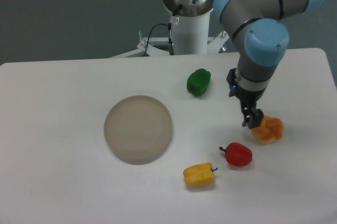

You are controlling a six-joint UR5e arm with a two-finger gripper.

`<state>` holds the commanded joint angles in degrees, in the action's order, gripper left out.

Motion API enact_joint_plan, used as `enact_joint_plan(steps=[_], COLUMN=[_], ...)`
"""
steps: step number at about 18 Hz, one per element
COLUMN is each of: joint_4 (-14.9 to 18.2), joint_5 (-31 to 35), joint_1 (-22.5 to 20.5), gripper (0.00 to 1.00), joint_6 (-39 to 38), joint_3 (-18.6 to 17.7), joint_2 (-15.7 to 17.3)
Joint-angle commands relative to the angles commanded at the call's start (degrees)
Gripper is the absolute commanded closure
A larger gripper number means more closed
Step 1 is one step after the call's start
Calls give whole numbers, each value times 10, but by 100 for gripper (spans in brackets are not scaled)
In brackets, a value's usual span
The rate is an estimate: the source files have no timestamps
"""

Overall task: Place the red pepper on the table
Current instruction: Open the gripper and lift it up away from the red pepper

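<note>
The red pepper (238,154) lies on the white table (63,192), front right of centre, its dark stem pointing left. My gripper (252,121) hangs above and to the right of it, right next to the orange pepper (268,129). The fingers look spread apart with nothing between them. The gripper does not touch the red pepper.
A yellow pepper (199,175) lies just front-left of the red one. A green pepper (199,82) lies further back near the arm's base. A round grey-beige plate (138,128) sits left of centre.
</note>
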<state>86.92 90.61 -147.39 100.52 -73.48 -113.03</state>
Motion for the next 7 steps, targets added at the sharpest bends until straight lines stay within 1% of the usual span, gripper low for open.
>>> enact_joint_plan(steps=[2, 7], joint_4=[3, -2], joint_5=[0, -7], joint_1=[-3, -2], gripper=[0, 0], joint_6=[16, 16], joint_3=[-1, -5], joint_2=[4, 2])
